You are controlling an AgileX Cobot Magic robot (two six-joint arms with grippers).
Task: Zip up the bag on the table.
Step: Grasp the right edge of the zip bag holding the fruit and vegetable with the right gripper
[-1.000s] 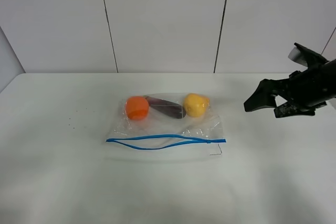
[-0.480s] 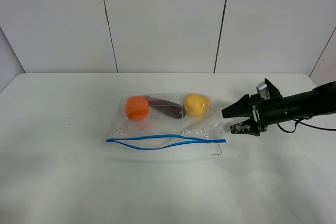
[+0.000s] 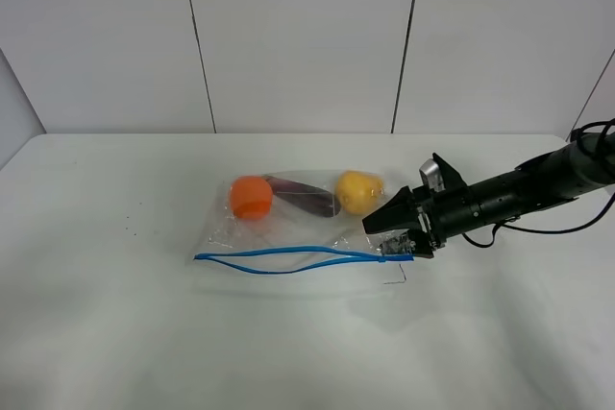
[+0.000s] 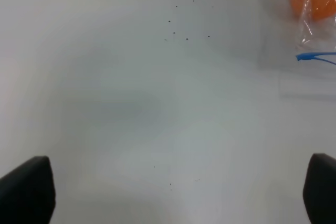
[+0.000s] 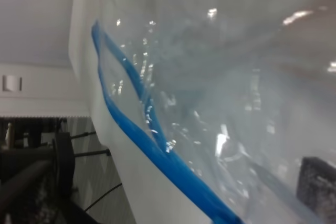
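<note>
The clear bag (image 3: 307,229) lies flat in the middle of the white table (image 3: 115,333). An orange fruit (image 3: 251,197), a dark purple one (image 3: 306,196) and a yellow one (image 3: 357,191) show through it. Its blue zipper strip (image 3: 288,254) runs along the near edge; the two tracks stand apart from the left end to the middle. My right gripper (image 3: 384,238) is open at the bag's right end, low over the film beside the zipper's end. The right wrist view shows the zipper (image 5: 136,129) up close and one finger pad (image 5: 316,182). My left gripper (image 4: 173,190) is open over bare table, left of the bag's corner (image 4: 315,56).
A white panelled wall (image 3: 298,36) stands behind the table. The right arm (image 3: 519,191) with its cable stretches in from the right edge. A few dark specks (image 4: 184,24) mark the tabletop left of the bag. The left arm is out of the exterior high view.
My right gripper came down from above the table's right side and moved left to the bag's right end. The bag has not moved.
</note>
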